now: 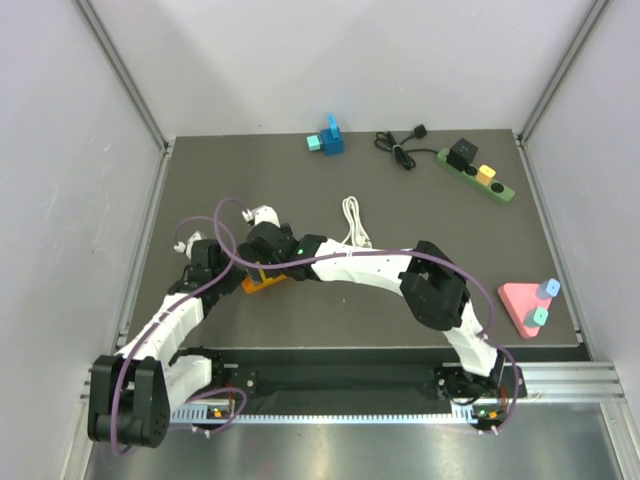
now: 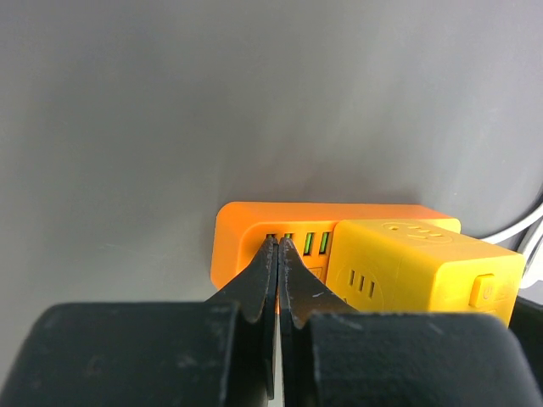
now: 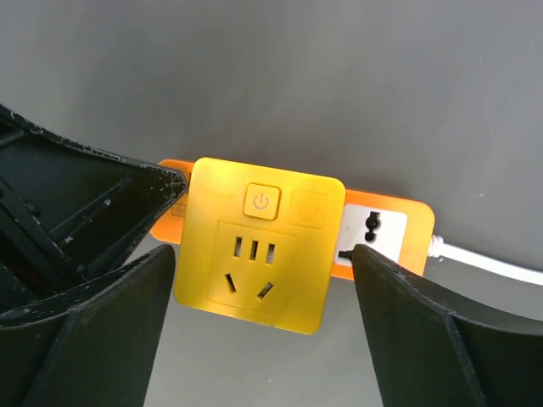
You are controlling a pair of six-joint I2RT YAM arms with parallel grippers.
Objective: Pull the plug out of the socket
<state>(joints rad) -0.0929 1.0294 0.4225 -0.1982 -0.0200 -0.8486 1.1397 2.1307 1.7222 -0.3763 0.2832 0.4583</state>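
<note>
Both arms bent inward; left jaws closed; right jaws astride plug (image 3: 254, 246)

1. This is a robot lab, not a home.
2. A left arm (image 1: 165, 325) and a right arm (image 1: 440, 290) are bolted to a metal rail (image 1: 570, 380).
3. The dark table (image 1: 200, 190) sits inside plain white walls (image 1: 60, 200) with metal bars (image 1: 125, 70).
4. Small test things lie on it, like a blue block (image 1: 327, 138).

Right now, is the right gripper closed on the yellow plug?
No, the right gripper is open, with a visible gap beside the yellow plug.
</note>
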